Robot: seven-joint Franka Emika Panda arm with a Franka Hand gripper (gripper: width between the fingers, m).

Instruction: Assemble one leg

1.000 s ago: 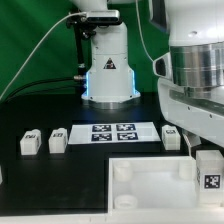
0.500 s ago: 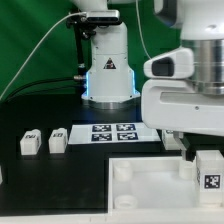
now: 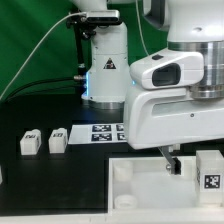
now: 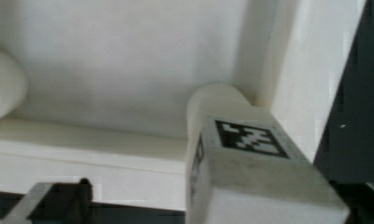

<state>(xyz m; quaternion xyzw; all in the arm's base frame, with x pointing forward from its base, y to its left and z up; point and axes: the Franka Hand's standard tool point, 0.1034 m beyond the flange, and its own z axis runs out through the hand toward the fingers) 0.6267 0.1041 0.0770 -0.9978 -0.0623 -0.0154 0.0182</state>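
A leg (image 3: 210, 172), a small white block with a square tag on its front, stands upright at the right side of the large white panel (image 3: 135, 183). In the wrist view the same leg (image 4: 255, 150) rises from the panel's inner corner (image 4: 131, 90). My gripper (image 3: 190, 160) hangs low over that corner and is open. One dark finger (image 3: 172, 160) shows to the exterior view's left of the leg, apart from it; the other finger is hidden. Two more legs (image 3: 29, 141) (image 3: 58, 138) lie on the black table at the exterior view's left.
The marker board (image 3: 104, 132) lies behind the panel, its right part hidden by my arm. The robot base (image 3: 105, 70) stands at the back. A round corner socket (image 4: 3, 85) of the panel shows in the wrist view.
My arm has moved toward the exterior view's left and lower, now covering the right part of the marker board and the leg that lay beside it. The upright leg has not moved.
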